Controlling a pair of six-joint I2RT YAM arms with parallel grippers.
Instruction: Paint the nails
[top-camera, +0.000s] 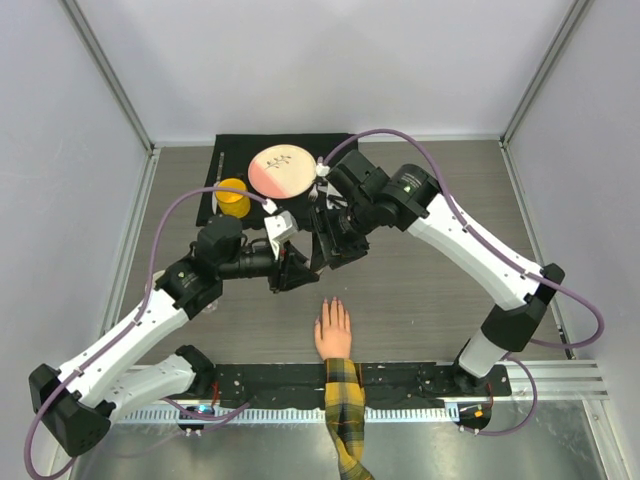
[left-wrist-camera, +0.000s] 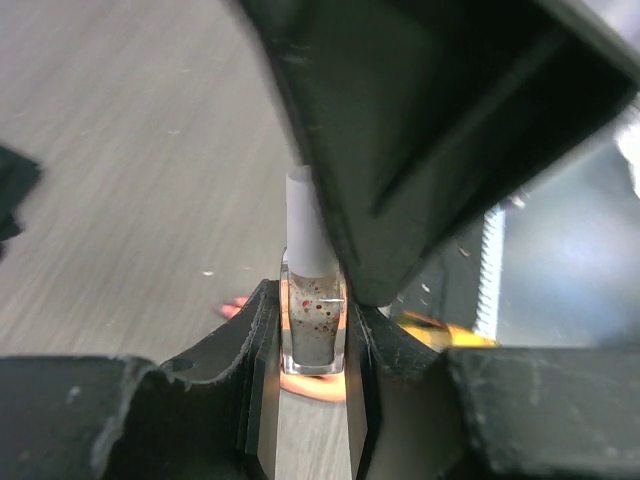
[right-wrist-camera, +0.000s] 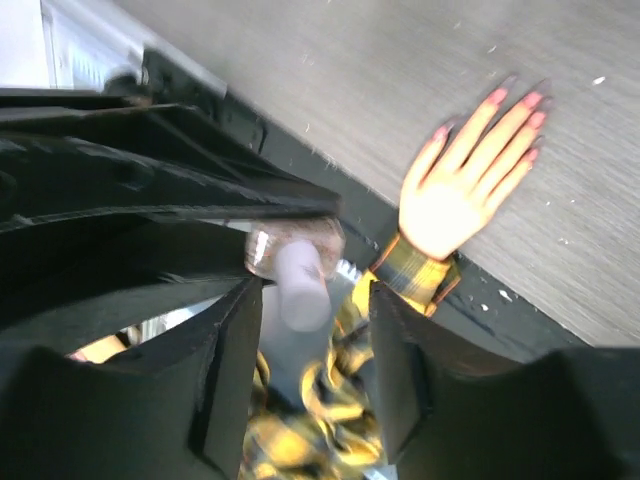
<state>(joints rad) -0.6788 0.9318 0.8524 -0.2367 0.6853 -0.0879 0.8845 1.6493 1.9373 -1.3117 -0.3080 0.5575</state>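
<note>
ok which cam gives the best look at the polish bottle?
Left wrist. The bottle stands upright, clamped by the left gripper, with its full side profile close up and in focus. The right wrist view sees it end-on from the top, blurred and partly covered. The top external view doesn't show it.

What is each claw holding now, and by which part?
Left claw: the small bottle, by its glass body. Right claw: nothing; it stands open around the white cap.
</note>
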